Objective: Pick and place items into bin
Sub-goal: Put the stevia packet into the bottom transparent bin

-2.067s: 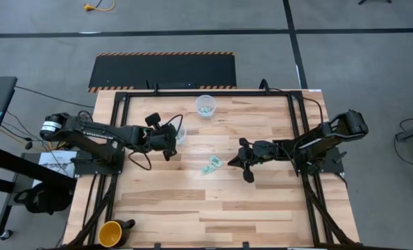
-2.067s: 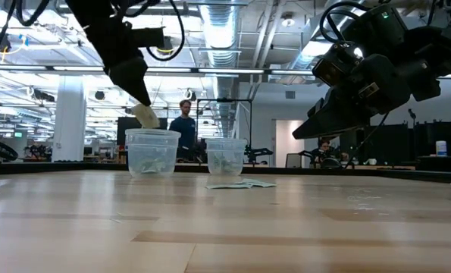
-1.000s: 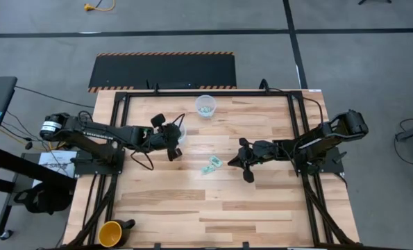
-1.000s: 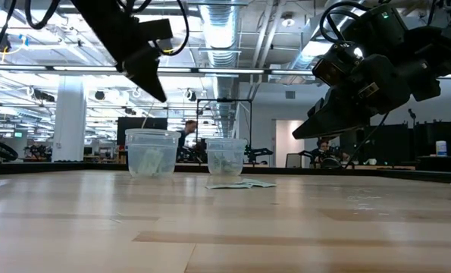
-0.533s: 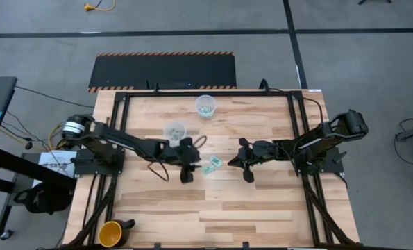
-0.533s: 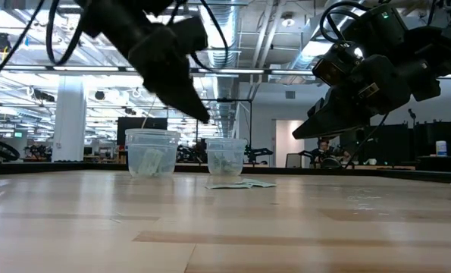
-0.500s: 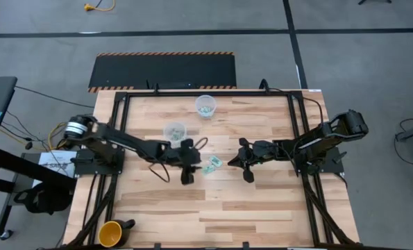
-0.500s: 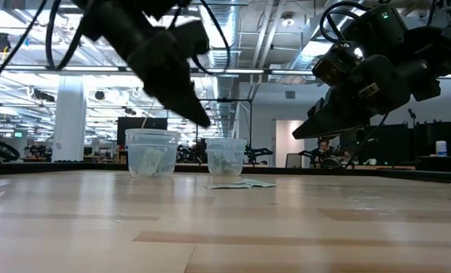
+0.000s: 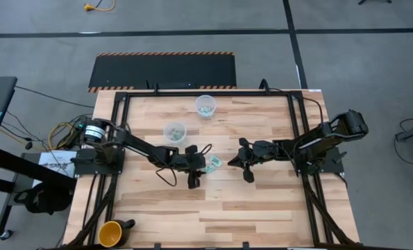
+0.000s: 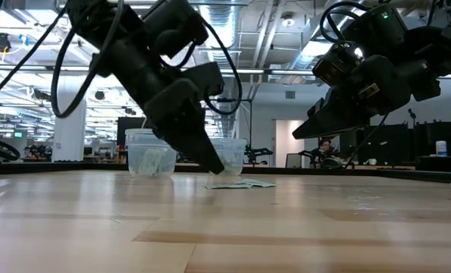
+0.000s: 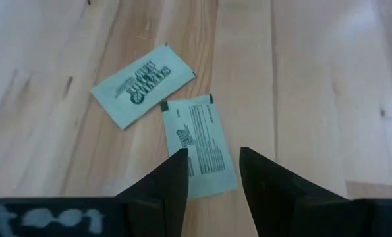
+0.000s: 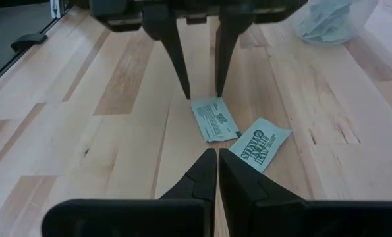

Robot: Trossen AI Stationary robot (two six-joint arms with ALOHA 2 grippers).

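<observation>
1. Near the middle of the table, 2 mint-green packets lay flat, just touching at a corner.
2. Left gripper was down low right beside them, fingers spread apart with one packet showing in the gap, nothing gripped.
3. Right gripper hung on the other side of the packets, fingers pressed together, empty.
4. 2 clear cups stood farther back, each with packets inside.
</observation>
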